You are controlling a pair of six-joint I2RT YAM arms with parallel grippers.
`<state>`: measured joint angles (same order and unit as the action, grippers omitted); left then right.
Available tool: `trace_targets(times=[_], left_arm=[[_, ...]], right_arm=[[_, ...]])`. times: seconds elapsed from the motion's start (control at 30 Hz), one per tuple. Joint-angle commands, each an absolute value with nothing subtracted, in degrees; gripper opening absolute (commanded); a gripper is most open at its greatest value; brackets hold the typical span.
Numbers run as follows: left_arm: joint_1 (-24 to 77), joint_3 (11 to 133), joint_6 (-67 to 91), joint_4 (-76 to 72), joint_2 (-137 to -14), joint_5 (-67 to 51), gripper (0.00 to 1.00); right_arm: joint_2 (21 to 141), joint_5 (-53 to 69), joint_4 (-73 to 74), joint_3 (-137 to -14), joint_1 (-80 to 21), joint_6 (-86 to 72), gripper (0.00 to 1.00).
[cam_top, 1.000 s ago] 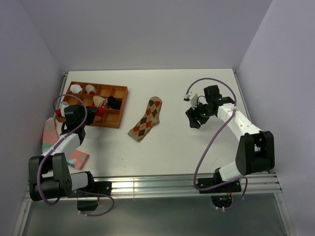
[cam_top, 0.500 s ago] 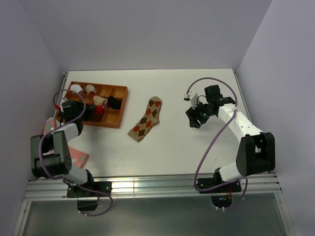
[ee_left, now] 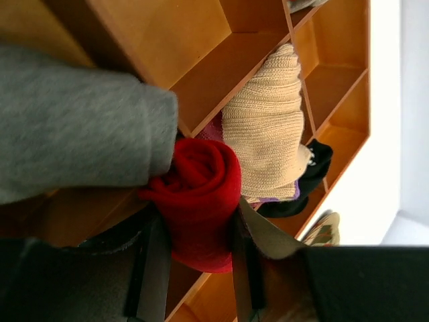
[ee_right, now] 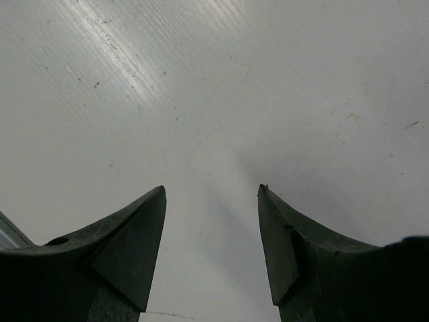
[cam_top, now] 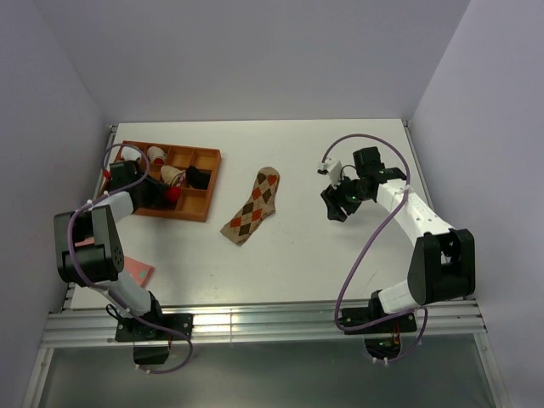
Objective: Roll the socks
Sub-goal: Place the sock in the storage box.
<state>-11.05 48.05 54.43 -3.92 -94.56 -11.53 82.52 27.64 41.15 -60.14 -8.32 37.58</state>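
Left hand (ee_left: pixel 198 258): partly closed, both fingers clamped on the red sock (ee_left: pixel 201 194), which is wound into a tight roll.
Red sock's place: low over the tray (cam_top: pixel 212 180), in its near row; which cell it is aimed at I cannot tell.
Neighbours in the tray: a cream knitted roll (ee_left: pixel 265 127) touches the red one, and grey fabric (ee_left: pixel 74 127) presses on its other side.
Risk on release: the roll may spring loose if let go before a cell's walls hem it in, or land astride a divider.
Risk on pulling out: the fingers could snag the cream knitted roll or the grey fabric and drag them out of the tray.
Right hand (ee_right: pixel 211 191): partly open, empty, above bare bench (ee_right: pixel 268 80), well to the right of the tray.
Argyle sock (cam_top: pixel 253 206): flat and unrolled on the bench just right of the tray, between it and the right hand.
Risk there: thin, flat fabric; a pinch may skid it rather than lift it.
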Motion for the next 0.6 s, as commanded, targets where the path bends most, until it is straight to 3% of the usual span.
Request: trace_targets(times=[0.0,0.27,0.57], left_arm=[[-11.2,54.7,46.9,6.6,-97.3,-11.2,0.0],[-11.1,63.2,41.1,20.8,-102.1,-8.3,0.0],[-10.6,65.9,36.9,26.8,-104.5,-6.2,0.0]], right_arm=[[81.8,27.9,39.9,-61.2,-7.9,38.6,0.64],[81.8,27.8,40.3,-61.3,-7.9,38.8,0.64],[82.2,27.4,40.3,-61.4,-7.9,38.9,0.63]])
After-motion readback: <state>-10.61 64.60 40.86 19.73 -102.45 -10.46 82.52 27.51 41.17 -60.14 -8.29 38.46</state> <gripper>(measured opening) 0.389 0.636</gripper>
